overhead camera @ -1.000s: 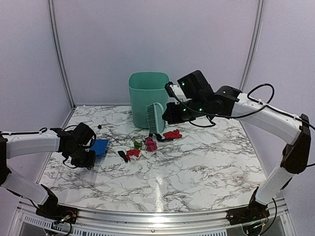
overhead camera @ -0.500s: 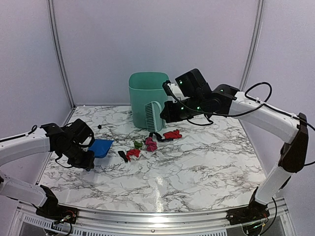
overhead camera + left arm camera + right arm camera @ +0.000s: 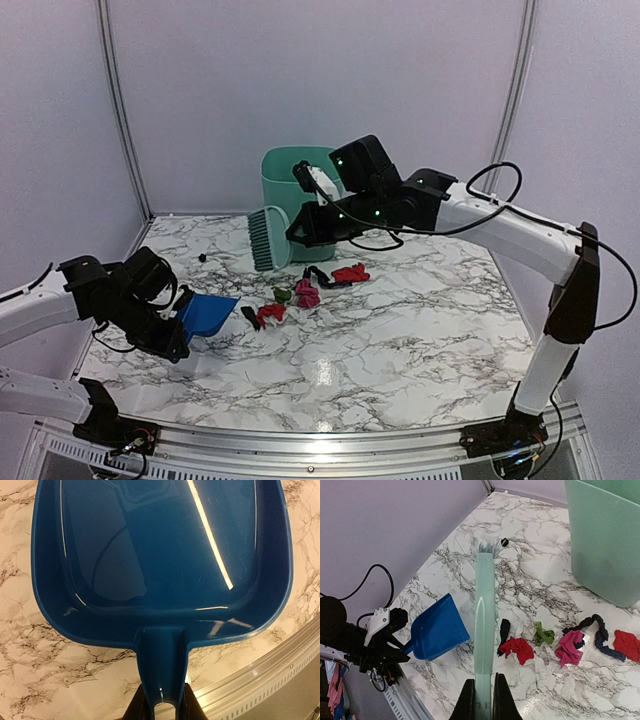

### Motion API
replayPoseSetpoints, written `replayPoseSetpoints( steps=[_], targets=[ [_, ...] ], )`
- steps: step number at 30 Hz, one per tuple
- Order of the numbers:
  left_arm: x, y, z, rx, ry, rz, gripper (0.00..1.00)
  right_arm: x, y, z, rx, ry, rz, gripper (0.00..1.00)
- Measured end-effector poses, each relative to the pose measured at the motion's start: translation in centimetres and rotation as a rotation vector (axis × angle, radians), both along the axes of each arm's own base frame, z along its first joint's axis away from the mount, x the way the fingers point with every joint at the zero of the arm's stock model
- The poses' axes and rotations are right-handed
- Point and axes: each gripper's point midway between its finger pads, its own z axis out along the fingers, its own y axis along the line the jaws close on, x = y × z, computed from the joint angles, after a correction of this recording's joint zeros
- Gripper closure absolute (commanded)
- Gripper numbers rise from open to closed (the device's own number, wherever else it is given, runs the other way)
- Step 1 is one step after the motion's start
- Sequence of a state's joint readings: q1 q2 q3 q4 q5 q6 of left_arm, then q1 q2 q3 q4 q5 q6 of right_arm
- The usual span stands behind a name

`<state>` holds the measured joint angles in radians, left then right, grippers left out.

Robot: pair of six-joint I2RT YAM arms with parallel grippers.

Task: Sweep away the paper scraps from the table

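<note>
Paper scraps (image 3: 300,295) lie in a loose cluster mid-table: red (image 3: 517,647), green (image 3: 542,634), pink (image 3: 570,647), black (image 3: 504,629) and white (image 3: 540,665), with another red one (image 3: 626,644) further right. My left gripper (image 3: 168,330) is shut on the handle of the blue dustpan (image 3: 207,313), which sits left of the scraps, mouth toward them. In the left wrist view the pan (image 3: 160,555) is empty and the gripper (image 3: 162,707) clamps its handle. My right gripper (image 3: 305,228) is shut on the green hand brush (image 3: 265,238), held in the air above and left of the scraps. The brush also shows in the right wrist view (image 3: 484,610), between the gripper's (image 3: 482,700) fingers.
A tall green bin (image 3: 300,200) stands at the back behind the brush. A small black object (image 3: 203,257) lies at the back left. The marble table (image 3: 400,340) has a metal rail (image 3: 320,440) along its near edge, close behind the dustpan handle (image 3: 260,685).
My right arm has swung the brush left, from in front of the bin to above the table left of the scraps. My left gripper has drawn the dustpan nearer and turned it toward the scraps.
</note>
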<state>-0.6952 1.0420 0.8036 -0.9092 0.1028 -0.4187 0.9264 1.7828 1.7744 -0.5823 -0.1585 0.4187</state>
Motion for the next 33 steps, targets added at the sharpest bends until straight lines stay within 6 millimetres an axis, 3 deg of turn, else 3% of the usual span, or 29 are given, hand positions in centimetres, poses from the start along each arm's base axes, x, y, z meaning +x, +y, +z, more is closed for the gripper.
replayPoseSetpoints(
  steps=[13, 19, 25, 33],
  targets=[
    [-3.4, -0.6, -1.6, 0.068, 0.047, -0.102, 0.87, -1.3, 0.7, -2.4, -0.013, 0.071, 0.03, 1.0],
    [-3.5, -2.8, -3.1, 0.19, 0.072, -0.187, 0.88, -0.9, -0.3, -4.0, -0.062, 0.082, -0.023, 1.0],
    [-3.8, -4.4, -4.8, 0.291, 0.062, -0.289, 0.89, -1.1, -3.6, -4.7, -0.123, 0.063, -0.116, 1.0],
    [-4.0, -9.2, -3.7, 0.236, -0.029, -0.478, 0.88, -1.4, -11.1, -1.6, -0.078, 0.022, -0.303, 1.0]
  ],
)
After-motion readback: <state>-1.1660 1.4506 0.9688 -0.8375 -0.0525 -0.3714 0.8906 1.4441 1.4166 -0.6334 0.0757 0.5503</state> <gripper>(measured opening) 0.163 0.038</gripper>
